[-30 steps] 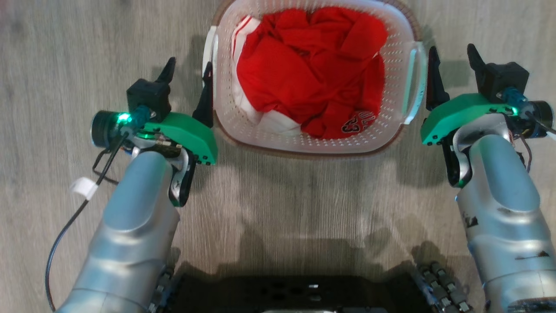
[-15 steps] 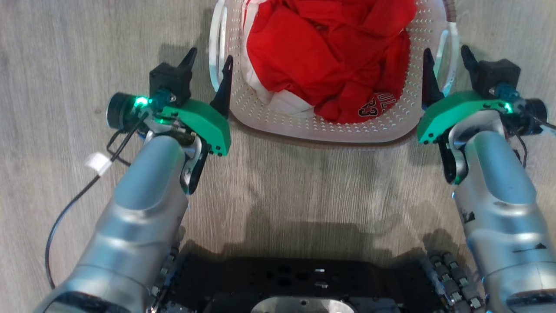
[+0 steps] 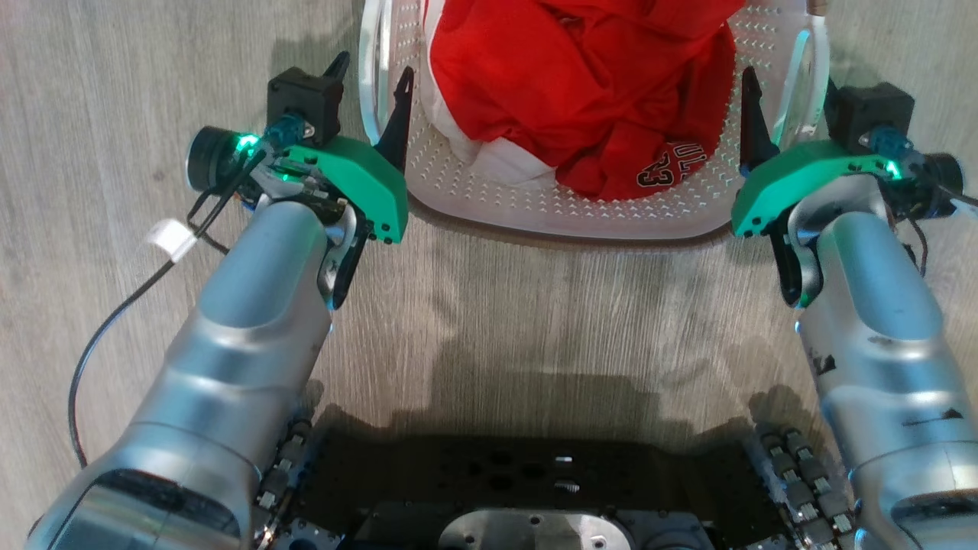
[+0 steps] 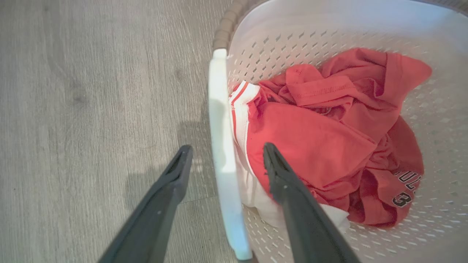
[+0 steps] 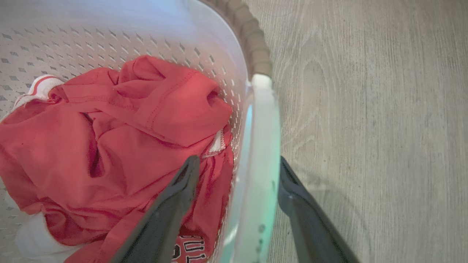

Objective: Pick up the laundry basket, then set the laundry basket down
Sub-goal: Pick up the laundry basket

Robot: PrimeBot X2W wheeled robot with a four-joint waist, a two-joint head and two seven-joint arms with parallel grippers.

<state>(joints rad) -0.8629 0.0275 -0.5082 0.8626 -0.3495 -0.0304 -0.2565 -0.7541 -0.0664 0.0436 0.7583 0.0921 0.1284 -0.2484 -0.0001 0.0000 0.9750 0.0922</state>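
The laundry basket [image 3: 535, 206] is white and perforated with a brown rim, and it sits on the wood floor at the top of the head view. Red and white clothes [image 3: 581, 84] lie inside it. My left gripper [image 3: 370, 76] is open and straddles the basket's left handle [image 4: 221, 138]: one finger is outside and the other inside over the clothes. My right gripper [image 3: 787, 88] is open too, and the right handle [image 5: 261, 146] stands between its fingers. In the wrist views neither handle is pinched, with gaps showing around the left gripper [image 4: 226, 148] and the right gripper [image 5: 238, 160].
My black wheeled base [image 3: 519, 489] fills the bottom of the head view, just behind the basket. A black cable with a white tag [image 3: 172, 238] hangs beside my left forearm. Grey wood floor [image 3: 114, 92] spreads out on both sides of the basket.
Both grippers have come down at the sides of the basket, so each now has a handle between its fingers. The head view has shifted, and the basket sits higher in it. Both grippers stay open.
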